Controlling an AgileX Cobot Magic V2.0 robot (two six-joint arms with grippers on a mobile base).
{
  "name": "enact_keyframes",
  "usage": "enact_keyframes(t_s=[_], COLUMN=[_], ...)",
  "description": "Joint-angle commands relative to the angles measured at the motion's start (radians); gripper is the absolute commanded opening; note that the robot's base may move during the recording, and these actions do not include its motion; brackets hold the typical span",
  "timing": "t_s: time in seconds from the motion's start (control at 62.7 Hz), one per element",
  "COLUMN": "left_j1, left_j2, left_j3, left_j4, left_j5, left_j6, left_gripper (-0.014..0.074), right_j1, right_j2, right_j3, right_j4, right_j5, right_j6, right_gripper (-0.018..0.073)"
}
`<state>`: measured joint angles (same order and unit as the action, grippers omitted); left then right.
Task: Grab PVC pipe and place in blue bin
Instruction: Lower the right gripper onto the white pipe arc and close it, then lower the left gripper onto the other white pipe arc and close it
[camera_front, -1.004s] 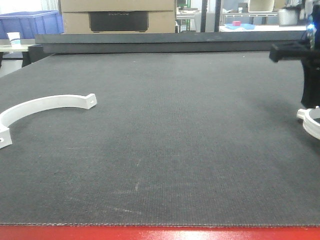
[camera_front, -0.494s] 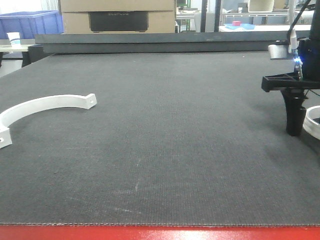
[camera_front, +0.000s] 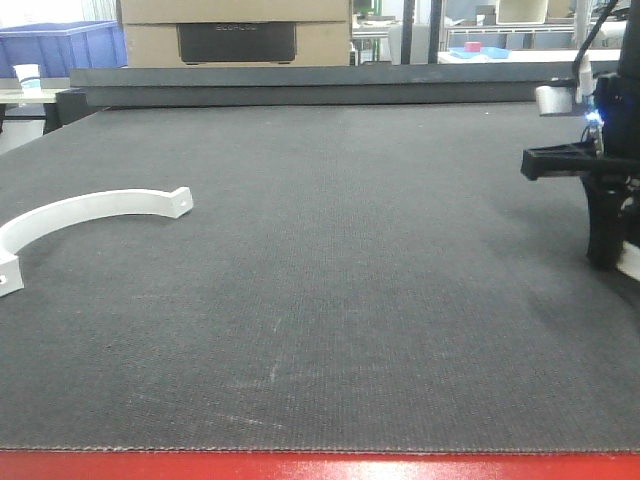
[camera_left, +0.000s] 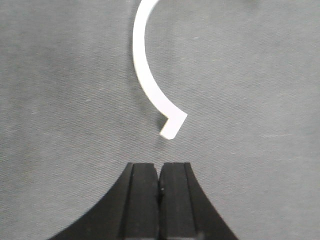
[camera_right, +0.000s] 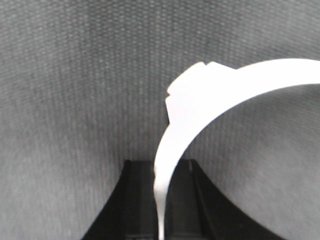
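Between right end effector (camera_right: 159, 172) pads, PVC pipe (camera_right: 200, 97) runs off-frame.

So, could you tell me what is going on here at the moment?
The right arm has its jaws shut on a white curved pipe piece, low at the right edge of the dark mat. The left arm, jaws shut and empty, hangs above a second curved piece lying on the mat.

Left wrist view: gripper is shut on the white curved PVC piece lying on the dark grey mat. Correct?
No. The left gripper is shut, but on nothing: the white curved PVC piece lies on the dark grey mat ahead of its fingertips, apart from them, as the left wrist view shows.
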<state>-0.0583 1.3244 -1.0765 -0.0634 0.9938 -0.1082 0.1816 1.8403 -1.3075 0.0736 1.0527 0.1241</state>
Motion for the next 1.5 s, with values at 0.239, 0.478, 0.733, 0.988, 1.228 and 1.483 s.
enact_keyframes(t_s=[0.239,0.478,0.733,0.988,1.228,1.483], left_j1=[0.005,0.005,0.005,0.005,0.005,0.005], left_j2=[0.165,0.396,0.510,0.554,0.588,0.638], left_j3=[-0.217,-0.415,-0.458,-0.457,-0.455,-0.453], left_j4=[-0.015,-0.012,0.010,0.020,0.075,0.076], left_j5=[0.082,0.159,0.139,0.136,0.105,0.094], left_j6=[-0.001,0.082,0.108,0.103,0.070,0.070], left_gripper=[-0.0111,-0.0111,-0.0085,0.0298,0.0296,0.0296], right_j1=[0.001,0.001,0.001,0.001,0.001,0.001], right_j2=[-0.191,-0.218,-0.218,-0.218,-0.218,-0.218], right_j3=[-0.008,-0.008,-0.006,-0.006,-0.006,-0.006], right_j4=[-0.010,-0.010,-0.010,-0.010,-0.010,-0.010], right_j5=[0.055,0.082,0.082,0.079,0.077,0.070], right_j6=[0.001,0.001,-0.001,-0.001,-0.001,-0.001], right_gripper=[-0.0158,-0.0158,-0.0158,-0.0158,-0.0158,-0.0158])
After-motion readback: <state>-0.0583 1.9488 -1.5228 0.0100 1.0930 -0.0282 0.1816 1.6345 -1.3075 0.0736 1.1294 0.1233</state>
